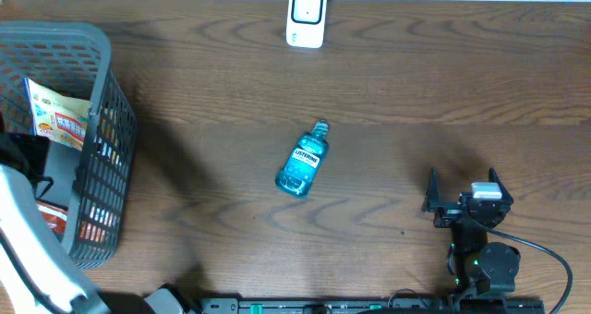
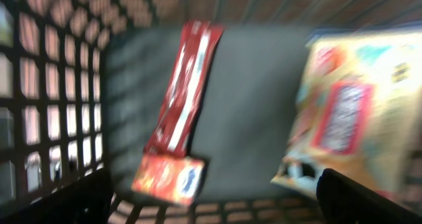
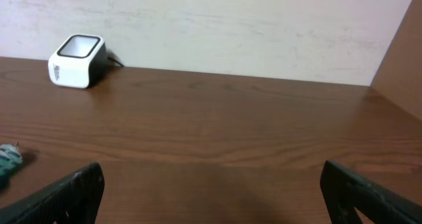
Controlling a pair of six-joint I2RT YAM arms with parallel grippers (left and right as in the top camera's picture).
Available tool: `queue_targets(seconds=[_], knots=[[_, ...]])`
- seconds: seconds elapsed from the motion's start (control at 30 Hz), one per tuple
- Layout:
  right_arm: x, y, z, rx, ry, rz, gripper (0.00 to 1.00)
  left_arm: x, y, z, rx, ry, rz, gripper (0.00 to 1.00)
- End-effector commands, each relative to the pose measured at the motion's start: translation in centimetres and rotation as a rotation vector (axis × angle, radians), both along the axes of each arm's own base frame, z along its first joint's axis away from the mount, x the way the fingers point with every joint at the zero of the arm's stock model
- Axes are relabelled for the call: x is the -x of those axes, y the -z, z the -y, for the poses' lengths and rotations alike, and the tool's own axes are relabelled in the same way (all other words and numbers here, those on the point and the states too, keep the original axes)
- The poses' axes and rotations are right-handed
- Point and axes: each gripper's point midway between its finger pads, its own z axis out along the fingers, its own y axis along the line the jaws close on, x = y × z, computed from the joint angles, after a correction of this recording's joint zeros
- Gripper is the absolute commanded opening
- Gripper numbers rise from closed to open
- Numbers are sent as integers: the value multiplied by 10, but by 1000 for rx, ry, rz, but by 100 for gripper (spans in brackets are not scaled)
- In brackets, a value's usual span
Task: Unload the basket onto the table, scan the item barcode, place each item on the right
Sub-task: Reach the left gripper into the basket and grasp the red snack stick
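my left jaws wide apart in basket (image 1: 102, 102) over red packet (image 2: 184, 85), yellow pouch (image 2: 356, 112) beside | right jaws apart, idle | bottle (image 1: 303, 159) lies on desk (image 1: 416, 83), well apart from scanner (image 1: 306, 17) | risk: flat packet slips, or I snag the basket

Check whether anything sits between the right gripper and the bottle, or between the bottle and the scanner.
Nothing visible does. Only bare table lies between the open right gripper and the bottle, and between the bottle and the scanner. The basket stands off to the left, away from both paths.
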Motion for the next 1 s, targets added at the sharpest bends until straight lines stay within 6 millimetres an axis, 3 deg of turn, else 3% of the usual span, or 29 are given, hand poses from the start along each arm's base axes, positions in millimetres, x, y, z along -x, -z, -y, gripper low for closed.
queue_targets(seconds=[0.0, 0.13, 0.33, 0.6, 0.87, 0.97], knots=[[0, 0, -1, 12, -5, 0, 99, -3, 34, 4, 137, -29, -40, 98], [0, 0, -1, 12, -5, 0, 99, 6, 67, -11, 153, -72, -105, 98], [0, 0, -1, 12, -5, 0, 99, 17, 107, -37, 101, 18, -177, 98], [0, 0, -1, 12, -5, 0, 99, 29, 160, -40, 101, 24, -186, 98], [0, 0, -1, 12, -5, 0, 99, 37, 208, -29, 173, 26, -244, 98], [0, 0, -1, 12, -5, 0, 99, 44, 228, -23, 228, 26, -290, 53]])
